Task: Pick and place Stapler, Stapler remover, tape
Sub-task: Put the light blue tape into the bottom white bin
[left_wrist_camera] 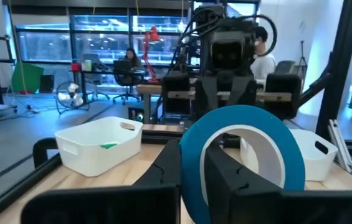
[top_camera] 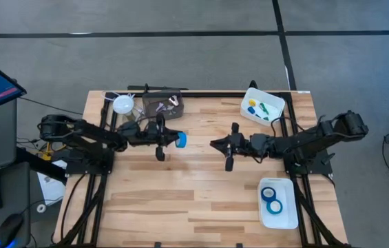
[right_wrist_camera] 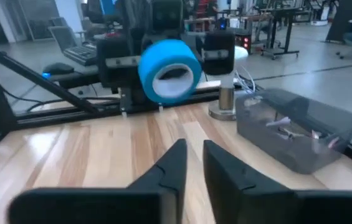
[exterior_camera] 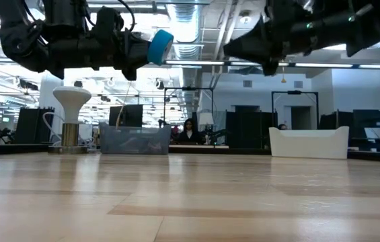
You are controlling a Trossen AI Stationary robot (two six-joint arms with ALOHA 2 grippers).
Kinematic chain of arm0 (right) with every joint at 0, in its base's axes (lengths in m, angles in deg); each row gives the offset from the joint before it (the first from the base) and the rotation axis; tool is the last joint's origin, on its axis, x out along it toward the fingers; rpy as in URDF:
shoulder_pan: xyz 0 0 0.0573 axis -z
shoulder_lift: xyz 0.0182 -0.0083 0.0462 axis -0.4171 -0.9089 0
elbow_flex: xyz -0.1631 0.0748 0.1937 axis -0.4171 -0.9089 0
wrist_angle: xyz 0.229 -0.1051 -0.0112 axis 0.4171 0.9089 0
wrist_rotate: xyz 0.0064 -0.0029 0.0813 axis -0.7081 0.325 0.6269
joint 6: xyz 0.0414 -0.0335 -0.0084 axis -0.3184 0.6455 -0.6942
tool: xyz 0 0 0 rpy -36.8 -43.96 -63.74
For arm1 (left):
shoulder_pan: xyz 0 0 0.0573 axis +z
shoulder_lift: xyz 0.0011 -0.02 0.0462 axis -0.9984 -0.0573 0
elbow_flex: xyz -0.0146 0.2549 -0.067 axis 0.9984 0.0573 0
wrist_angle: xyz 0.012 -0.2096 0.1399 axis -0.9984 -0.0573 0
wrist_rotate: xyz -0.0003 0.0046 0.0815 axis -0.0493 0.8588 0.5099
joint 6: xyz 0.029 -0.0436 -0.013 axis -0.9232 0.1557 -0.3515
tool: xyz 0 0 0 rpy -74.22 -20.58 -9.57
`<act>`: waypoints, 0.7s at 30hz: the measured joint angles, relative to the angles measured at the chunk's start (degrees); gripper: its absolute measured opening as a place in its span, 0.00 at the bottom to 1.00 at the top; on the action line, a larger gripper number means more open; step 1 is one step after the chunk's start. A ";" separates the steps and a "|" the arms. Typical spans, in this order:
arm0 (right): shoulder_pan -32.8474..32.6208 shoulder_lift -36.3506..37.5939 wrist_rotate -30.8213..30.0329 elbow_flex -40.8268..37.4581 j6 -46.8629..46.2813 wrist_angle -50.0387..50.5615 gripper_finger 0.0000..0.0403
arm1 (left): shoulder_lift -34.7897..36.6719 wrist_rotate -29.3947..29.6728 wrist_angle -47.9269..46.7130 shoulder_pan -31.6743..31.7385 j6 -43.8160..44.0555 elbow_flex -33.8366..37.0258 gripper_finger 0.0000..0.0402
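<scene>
The left gripper [top_camera: 171, 140] hung above the wooden counter [top_camera: 180, 200], raised clear of its surface, with its fingers [left_wrist_camera: 225, 180] closed on a roll of blue tape [top_camera: 181, 139]; the roll stood on edge between them, its white core showing, and pointed toward the right arm. In the low view the same roll [exterior_camera: 161, 46] sat high above the counter, at the tip of the dark arm. Just behind the left gripper stood a dark clear bin [top_camera: 162, 107] with small items inside, and beside that a white lamp-like stand [top_camera: 123, 105]. The right gripper [top_camera: 216, 144] faced the left one across a short gap, also lifted off the counter, its two fingers [right_wrist_camera: 163, 168] drawn nearly together with only a narrow slit between them and nothing held there; the held roll [right_wrist_camera: 169, 70] lay straight ahead of it, not touching it. Behind the right arm, at the counter's far edge, sat a white bin [top_camera: 263, 107] holding small coloured pieces. On the near side of the right arm, well apart from its gripper, a white tray [top_camera: 278, 203] held two more rolls of blue tape [top_camera: 272, 200], lying flat and side by side. A person [exterior_camera: 190, 130] sat in the room beyond the counter.
</scene>
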 joint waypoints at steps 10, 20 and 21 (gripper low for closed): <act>1.39 -17.60 0.16 5.06 2.12 -17.48 0.38 | -0.27 -0.51 0.20 0.76 1.01 -0.02 0.04; 1.64 -28.34 7.92 16.59 6.02 -20.26 0.50 | -0.27 -0.49 -0.75 0.76 0.90 -0.02 0.04; 1.74 -29.07 8.02 17.47 6.15 -20.22 0.50 | -0.27 -0.50 -0.94 0.76 0.90 -0.02 0.04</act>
